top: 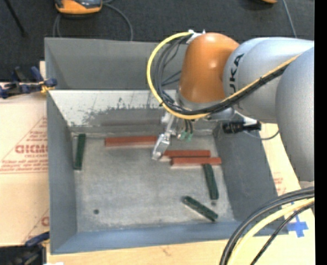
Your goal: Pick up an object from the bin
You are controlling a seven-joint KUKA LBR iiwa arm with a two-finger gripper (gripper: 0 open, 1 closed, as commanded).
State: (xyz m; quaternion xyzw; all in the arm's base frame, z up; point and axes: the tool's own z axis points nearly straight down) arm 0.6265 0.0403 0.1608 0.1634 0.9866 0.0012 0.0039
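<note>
Gripper is low over the bin's floor, centre-far. Whether it is open or closed cannot be told from this angle. Its tip sits at the right end of a long red-brown bar lying left-right, just beside the left end of a red-brown pair; contact is unclear. Three dark green bars lie apart: left, right, near-right. The arm is lettered "KUKA".
</note>
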